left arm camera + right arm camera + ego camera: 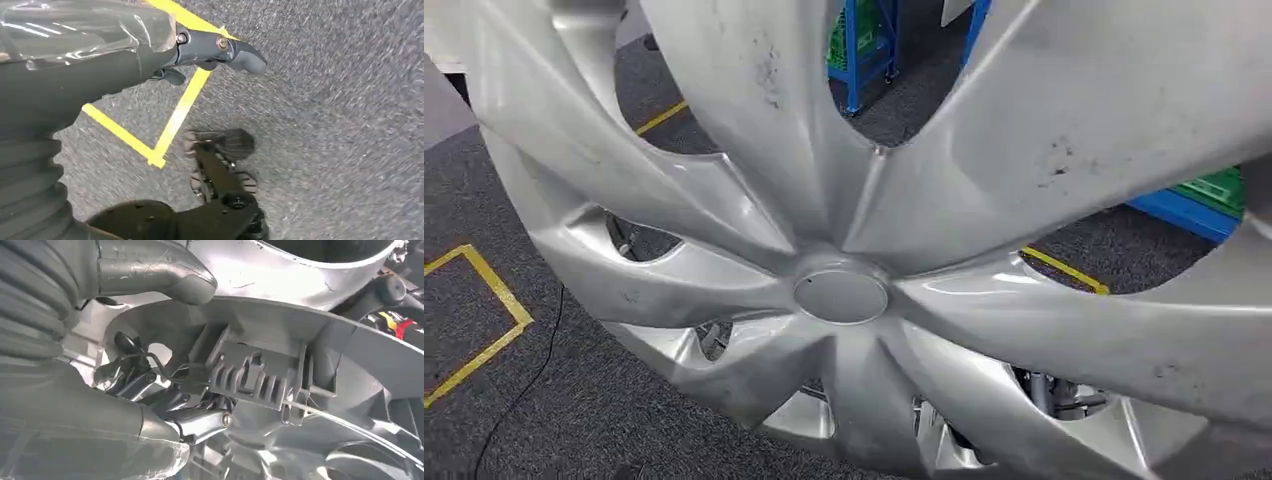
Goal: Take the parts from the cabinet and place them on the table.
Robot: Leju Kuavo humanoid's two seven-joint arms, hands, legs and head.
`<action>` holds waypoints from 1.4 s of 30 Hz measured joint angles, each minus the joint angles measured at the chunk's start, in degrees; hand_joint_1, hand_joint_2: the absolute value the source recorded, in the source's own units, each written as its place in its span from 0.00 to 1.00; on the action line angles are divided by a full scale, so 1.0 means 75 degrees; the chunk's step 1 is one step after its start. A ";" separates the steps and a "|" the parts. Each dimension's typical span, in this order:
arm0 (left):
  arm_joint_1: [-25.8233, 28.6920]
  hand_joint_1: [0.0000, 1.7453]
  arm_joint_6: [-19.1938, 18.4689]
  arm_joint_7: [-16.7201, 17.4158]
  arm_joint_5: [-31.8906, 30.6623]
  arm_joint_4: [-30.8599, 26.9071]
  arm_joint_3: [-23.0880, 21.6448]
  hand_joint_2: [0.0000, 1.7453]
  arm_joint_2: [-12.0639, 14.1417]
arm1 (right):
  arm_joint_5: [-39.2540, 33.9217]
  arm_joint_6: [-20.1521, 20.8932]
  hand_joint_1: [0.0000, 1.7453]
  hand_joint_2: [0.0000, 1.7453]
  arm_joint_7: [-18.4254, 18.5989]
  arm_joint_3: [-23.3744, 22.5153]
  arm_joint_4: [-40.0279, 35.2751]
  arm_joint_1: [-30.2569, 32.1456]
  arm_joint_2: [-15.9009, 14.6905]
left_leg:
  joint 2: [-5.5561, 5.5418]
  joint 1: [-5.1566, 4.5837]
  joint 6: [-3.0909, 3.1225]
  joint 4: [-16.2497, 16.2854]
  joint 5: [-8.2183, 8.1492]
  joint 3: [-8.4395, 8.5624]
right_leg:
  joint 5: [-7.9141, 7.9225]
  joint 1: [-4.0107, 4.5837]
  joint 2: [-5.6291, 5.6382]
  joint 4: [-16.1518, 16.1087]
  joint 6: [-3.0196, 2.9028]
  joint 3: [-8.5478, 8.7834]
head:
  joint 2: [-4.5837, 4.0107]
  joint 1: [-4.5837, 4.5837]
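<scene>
the silver wheel cover is held up close before the head camera, face toward it. the right hand grips its back rim, thumb over the edge; the left hand hangs empty, fingers apart, above the carpet.

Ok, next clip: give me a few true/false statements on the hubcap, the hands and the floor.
1. A silver hubcap fills most of the head view. True.
2. The right hand grips the hubcap's back side. True.
3. The left hand holds a second hubcap. False: it holds nothing, hanging over grey carpet.
4. The floor carries red tape lines. False: the tape is yellow.
5. The hubcap lies flat on a table. False: it is held up above the carpet.
</scene>
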 joint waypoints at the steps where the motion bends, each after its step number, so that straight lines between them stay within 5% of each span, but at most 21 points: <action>1: -0.0031 0.00 -0.0012 0.0000 0.0000 0.0006 -0.0032 1.00 -0.0017 | 0.0003 -0.0014 1.00 1.00 0.0023 0.0000 -0.0009 0.0023 -0.0009 | 0.0027 0.0017 -0.0012 0.0419 -0.0098 -0.0220 | -0.0008 0.0006 -0.0076 0.0000 -0.0008 -0.0001 | 0.0000 -0.0003; 2: -0.0052 0.00 -0.0020 0.0000 0.0000 0.0009 -0.0064 1.00 -0.0032 | 0.0009 -0.0020 1.00 1.00 0.0058 0.0000 -0.0012 0.0034 -0.0015 | 0.0037 0.0022 -0.0012 0.0468 -0.0030 -0.0258 | -0.0013 0.0012 -0.0150 0.0000 -0.0012 0.0005 | 0.0000 0.0000; 4: -0.0081 0.00 -0.0035 0.0000 0.0000 0.0009 -0.0111 1.00 -0.0049 | 0.0012 -0.0029 1.00 1.00 0.0070 -0.0003 -0.0017 0.0033 -0.0017 | 0.0091 0.0017 0.0038 -0.0461 0.0494 0.0193 | -0.0020 0.0025 -0.0277 -0.0001 -0.0013 0.0019 | 0.0000 -0.0003; 5: -0.0096 0.00 -0.0038 0.0000 0.0000 0.0009 -0.0119 1.00 -0.0049 | 0.0012 -0.0029 1.00 1.00 0.0070 -0.0012 -0.0029 0.0032 -0.0017 | 0.0214 -0.0011 0.0098 -0.1181 0.0788 0.0589 | -0.0037 0.0035 -0.0333 -0.0003 0.0004 0.0033 | 0.0000 -0.0003; 6: -0.0124 0.00 -0.0038 0.0000 0.0000 0.0009 -0.0128 1.00 -0.0041 | 0.0012 -0.0032 1.00 1.00 0.0070 -0.0017 -0.0070 0.0032 -0.0017 | 0.0582 -0.0089 0.0199 -0.1839 0.0961 0.0977 | -0.0038 0.0041 -0.0390 -0.0006 0.0005 0.0053 | 0.0000 -0.0003; 7: -0.0178 0.00 -0.0038 0.0000 0.0000 0.0012 -0.0137 1.00 -0.0032 | 0.0009 -0.0032 1.00 1.00 0.0070 -0.0026 -0.0090 0.0037 -0.0020 | 0.0696 -0.0157 0.0197 -0.1972 0.0866 0.1011 | -0.0067 0.0113 -0.0454 0.0001 0.0050 0.0049 | -0.0003 0.0000; 11: -0.0205 0.00 -0.0018 -0.0006 -0.0003 0.0064 -0.0140 1.00 -0.0029 | 0.0012 -0.0038 1.00 1.00 0.0073 -0.0050 -0.0120 0.0035 -0.0029 | 0.0316 -0.0196 0.0316 -0.2117 0.0977 0.1105 | -0.0101 0.0095 -0.0732 -0.0064 0.0176 0.0108 | 0.0000 0.0000; 14: -0.0323 0.00 0.0067 -0.0023 -0.0006 0.0078 -0.0143 1.00 -0.0093 | 0.0017 -0.0082 1.00 1.00 0.0084 -0.0085 -0.0137 0.0052 -0.0070 | 0.0049 -0.0108 0.0419 -0.2252 0.1094 0.1154 | -0.0656 0.0047 0.0037 0.1085 0.0084 -0.0409 | -0.0003 0.0050; 17: -0.0391 0.00 0.0175 -0.0026 -0.0017 0.0137 -0.0134 1.00 -0.0157 | 0.0120 -0.0084 1.00 1.00 0.0047 -0.0166 -0.0137 0.0189 -0.0085 | -0.0304 -0.0113 0.0419 -0.2239 0.1090 0.1151 | -0.1026 0.0044 0.0143 0.2402 0.0111 -0.1096 | -0.0003 0.0064; 20: -0.0389 0.00 0.0349 -0.0073 -0.0099 0.0181 -0.0082 1.00 -0.0213 | 0.0242 -0.0049 1.00 1.00 -0.0041 -0.0253 -0.0140 0.0205 -0.0093 | -0.0629 -0.0078 0.0365 -0.2171 0.1055 0.1155 | -0.0293 -0.0018 0.0236 0.0904 0.0357 -0.0468 | -0.0003 0.0064; 21: -0.0404 0.00 0.0396 -0.0073 -0.0145 0.0181 -0.0041 1.00 -0.0224 | 0.0268 -0.0035 1.00 1.00 -0.0070 -0.0291 -0.0143 0.0206 -0.0090 | -0.0719 -0.0064 0.0309 -0.2108 0.1017 0.1138 | -0.0051 -0.0065 0.0442 0.0269 0.0417 -0.0175 | -0.0003 0.0070; 22: -0.0434 0.00 0.0451 -0.0070 -0.0160 0.0184 0.0012 1.00 -0.0224 | 0.0283 -0.0032 1.00 1.00 -0.0076 -0.0332 -0.0143 0.0207 -0.0090 | -0.0815 -0.0111 0.0237 -0.1983 0.0959 0.1065 | -0.0013 -0.0046 0.0609 0.0089 0.0339 -0.0103 | -0.0003 0.0073; 26: -0.0409 0.00 0.0525 -0.0055 -0.0163 0.0192 0.0164 1.00 -0.0248 | 0.0283 0.0026 1.00 1.00 -0.0108 -0.0446 -0.0181 0.0191 -0.0082 | -0.0976 -0.0039 0.0167 -0.1967 0.0943 0.0977 | 0.0035 -0.0051 0.0336 0.0070 0.0105 -0.0075 | -0.0003 0.0067; 29: -0.0426 0.00 0.0577 -0.0044 -0.0154 0.0192 0.0321 1.00 -0.0306 | 0.0242 0.0088 1.00 1.00 -0.0184 -0.0528 -0.0184 0.0161 -0.0044 | -0.0119 -0.0039 0.0038 -0.0985 0.0445 0.0500 | -0.0007 0.0002 0.0143 0.0061 -0.0013 -0.0011 | -0.0003 -0.0006; 32: -0.0382 0.00 0.0583 -0.0044 -0.0163 0.0192 0.0417 1.00 -0.0382 | 0.0230 0.0096 1.00 1.00 -0.0201 -0.0583 -0.0184 0.0159 -0.0023 | 0.0025 0.0002 0.0017 0.0436 0.0016 -0.0320 | -0.0047 0.0051 -0.0090 0.0065 -0.0062 -0.0006 | -0.0003 -0.0006; 33: -0.0350 0.00 0.0589 -0.0044 -0.0175 0.0192 0.0458 1.00 -0.0396 | 0.0230 0.0096 1.00 1.00 -0.0201 -0.0595 -0.0184 0.0159 -0.0015 | 0.0027 0.0003 0.0038 0.0305 0.0172 -0.0301 | -0.0059 0.0071 -0.0164 0.0064 -0.0077 0.0003 | 0.0000 -0.0009; 35: -0.0305 0.00 0.0603 -0.0044 -0.0225 0.0192 0.0528 1.00 -0.0399 | 0.0242 0.0093 1.00 1.00 -0.0236 -0.0627 -0.0184 0.0158 -0.0009 | 0.0112 -0.0038 0.0144 -0.0795 0.0772 0.0225 | -0.0098 0.0107 -0.0311 0.0060 -0.0080 0.0047 | -0.0003 -0.0006; 36: -0.0300 0.00 0.0618 -0.0044 -0.0242 0.0192 0.0569 1.00 -0.0390 | 0.0251 0.0079 1.00 1.00 -0.0271 -0.0661 -0.0186 0.0159 0.0000 | 0.0413 -0.0133 0.0266 -0.1541 0.1061 0.0639 | -0.0123 0.0123 -0.0392 0.0054 -0.0070 0.0085 | -0.0003 -0.0009; 37: -0.0311 0.00 0.0644 -0.0044 -0.0279 0.0186 0.0620 1.00 -0.0356 | 0.0251 0.0079 1.00 1.00 -0.0297 -0.0688 -0.0186 0.0162 0.0009 | 0.0851 -0.0266 0.0350 -0.1874 0.1003 0.0795 | -0.0144 0.0131 -0.0457 0.0053 -0.0059 0.0107 | -0.0003 0.0000; 41: -0.0280 0.00 0.0691 -0.0044 -0.0449 0.0140 0.0822 1.00 -0.0239 | 0.0251 0.0079 1.00 1.00 -0.0370 -0.0743 -0.0189 0.0200 0.0085 | 0.0505 -0.0306 0.0417 -0.1980 0.1039 0.0802 | -0.0194 0.0155 -0.0815 -0.0020 0.0051 0.0184 | -0.0003 -0.0012; 42: -0.0260 0.00 0.0694 -0.0041 -0.0481 0.0114 0.0865 1.00 -0.0215 | 0.0254 0.0079 1.00 1.00 -0.0370 -0.0752 -0.0210 0.0205 0.0114 | 0.0392 -0.0169 0.0427 -0.2195 0.1170 0.1000 | -0.0256 0.0160 -0.0769 0.0018 0.0069 0.0160 | 0.0000 -0.0006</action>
